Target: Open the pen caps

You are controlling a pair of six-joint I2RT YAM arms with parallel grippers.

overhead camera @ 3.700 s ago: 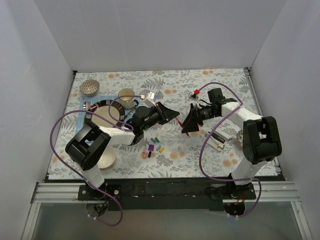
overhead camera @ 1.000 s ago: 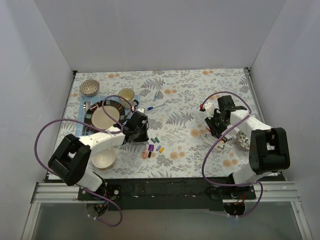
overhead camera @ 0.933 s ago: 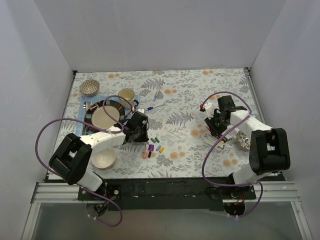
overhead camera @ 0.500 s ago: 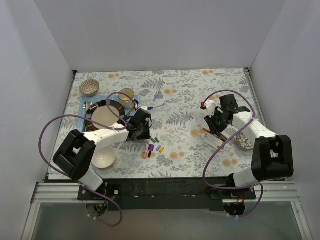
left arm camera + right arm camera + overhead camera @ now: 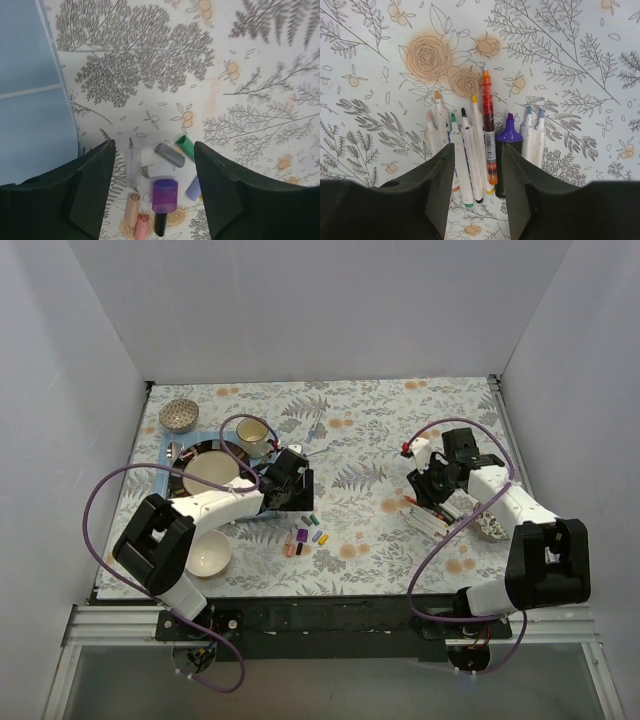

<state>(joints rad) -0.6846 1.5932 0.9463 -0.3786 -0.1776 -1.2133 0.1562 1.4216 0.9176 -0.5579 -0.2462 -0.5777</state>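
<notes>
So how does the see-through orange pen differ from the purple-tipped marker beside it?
The orange pen is slim with a translucent orange barrel; the purple marker is thicker, with a dark barrel and purple collar. The orange pen's tip reaches farther up the picture than the purple marker's. Both lie uncapped, side by side, tips pointing the same way.

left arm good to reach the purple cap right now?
Probably yes. The left gripper is open, the purple cap shows between its fingers, and nothing lies over it. The black cap and lilac cap lie close, so a clean pinch may be tight.
</notes>
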